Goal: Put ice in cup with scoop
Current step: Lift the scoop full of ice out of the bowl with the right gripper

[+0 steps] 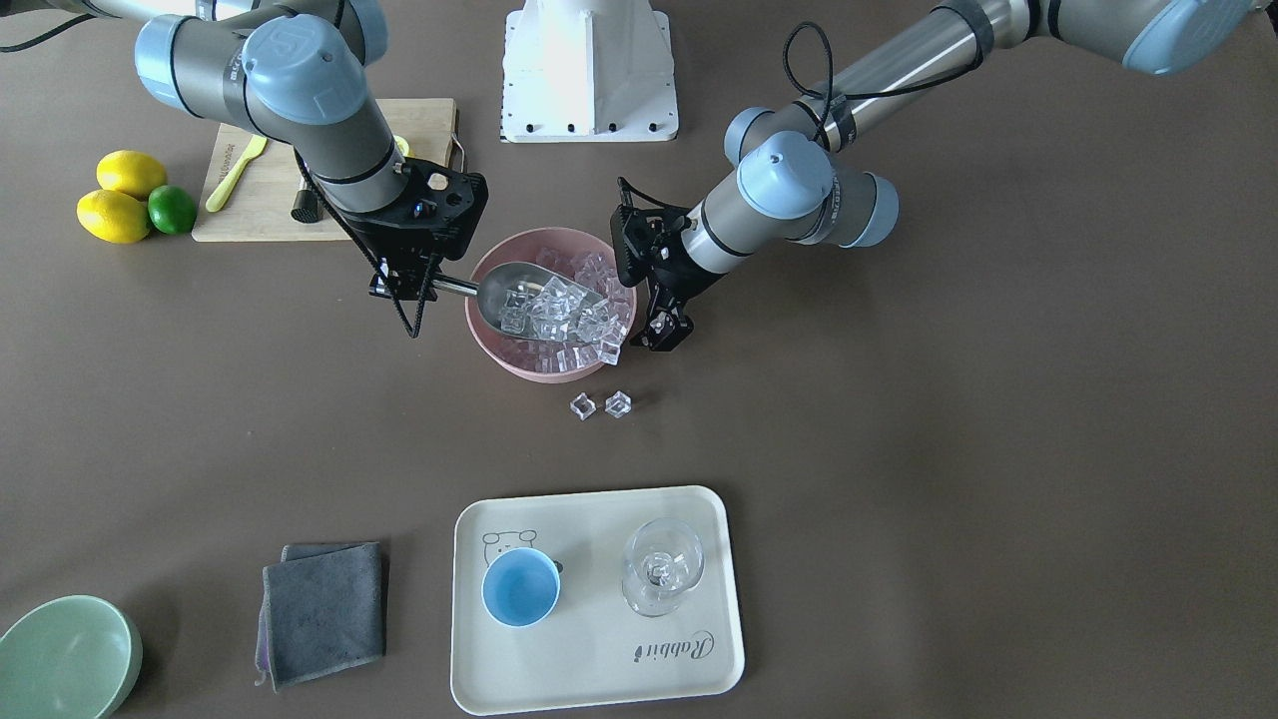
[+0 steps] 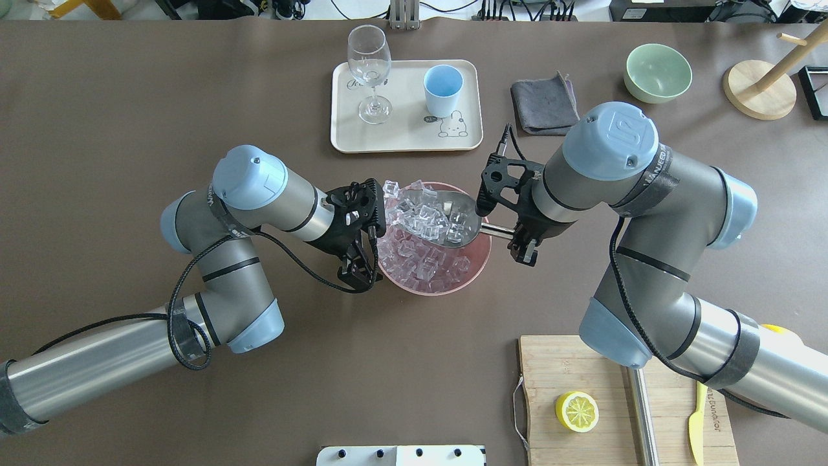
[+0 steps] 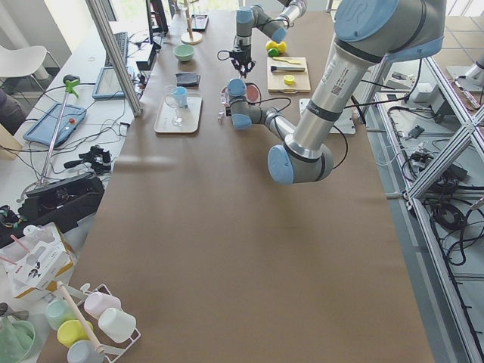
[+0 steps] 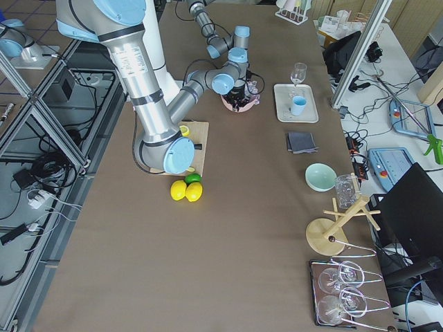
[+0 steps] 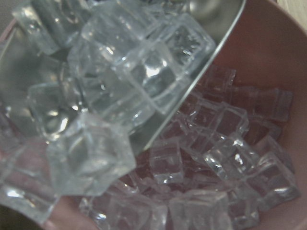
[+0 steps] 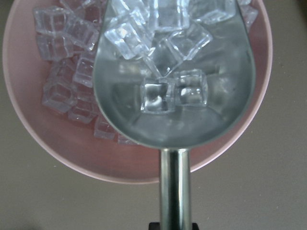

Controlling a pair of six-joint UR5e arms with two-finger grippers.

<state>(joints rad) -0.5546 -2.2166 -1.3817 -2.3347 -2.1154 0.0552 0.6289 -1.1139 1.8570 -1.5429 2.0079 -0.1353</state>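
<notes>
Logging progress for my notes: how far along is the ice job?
Done: ice is in the scoop. In hand: the right claw holds it over the pink bowl. Left: carrying and pouring; the cup is empty. Two cubes lie on the table.

Setting recorded as a robotics lab: a long brown-covered table [image 3: 249,249] is flanked by aluminium framing [image 3: 116,57], a teach pendant [image 4: 396,161], loose cabling [image 3: 448,214] and a tiled floor [image 4: 21,111].
</notes>
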